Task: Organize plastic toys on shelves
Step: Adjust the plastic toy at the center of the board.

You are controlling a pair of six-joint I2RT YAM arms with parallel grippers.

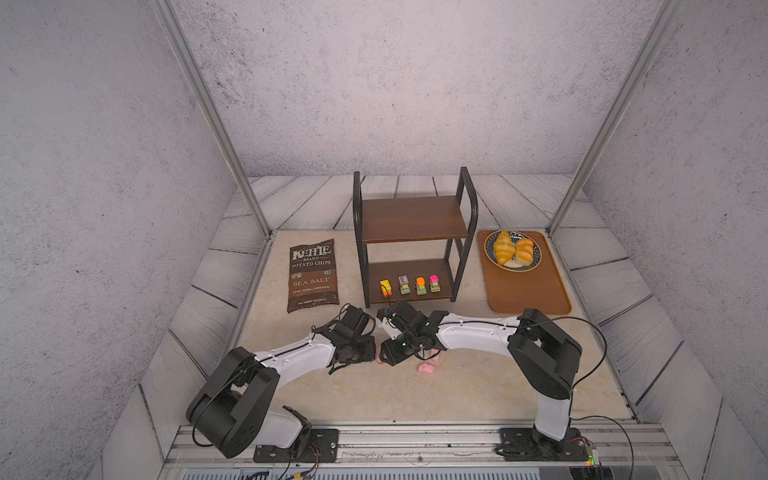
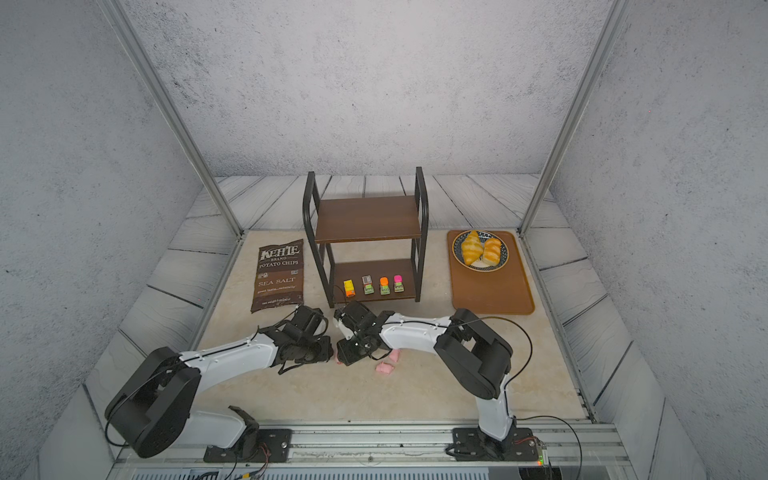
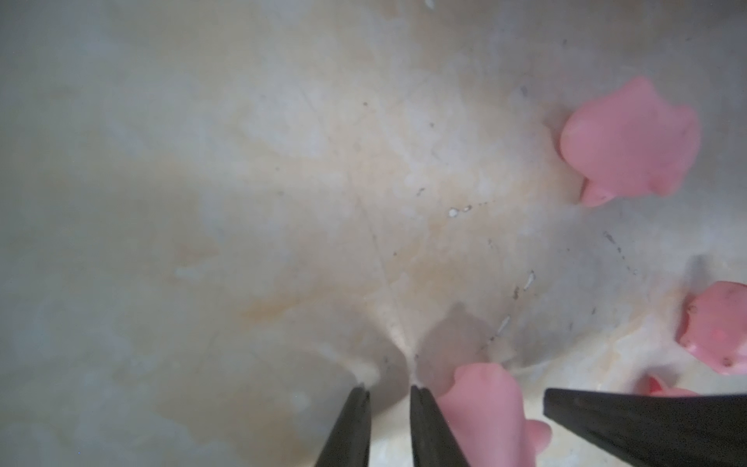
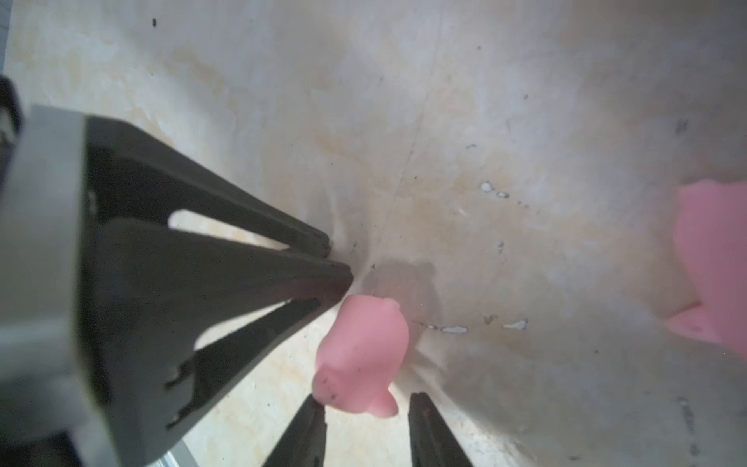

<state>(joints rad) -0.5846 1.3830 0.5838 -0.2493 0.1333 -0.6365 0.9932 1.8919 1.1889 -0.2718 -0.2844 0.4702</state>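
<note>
Beige marbled table [image 1: 374, 399] is lying open in front of the shelves [image 1: 411, 218] in both top views; four trucks [image 1: 420, 286] are sitting on the lower board [image 1: 390, 268], while the arms [image 1: 478, 332] are hiding most pigs [image 1: 427, 368]. Left wrist: left gripper [image 3: 388, 390] is standing narrowly parted, empty, a cropped pig [image 3: 485, 408] just beside it. Right wrist: right gripper [image 4: 368, 396] is standing spread, blurred pig [image 4: 364, 356] lying loose at its tips.

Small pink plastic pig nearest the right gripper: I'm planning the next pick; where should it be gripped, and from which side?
Probably pinch the small pink plastic pig across its rounded middle, from above: it lies low on the beige table, its ears and feet look tiny, and the tips of the open right gripper flank it.
</note>
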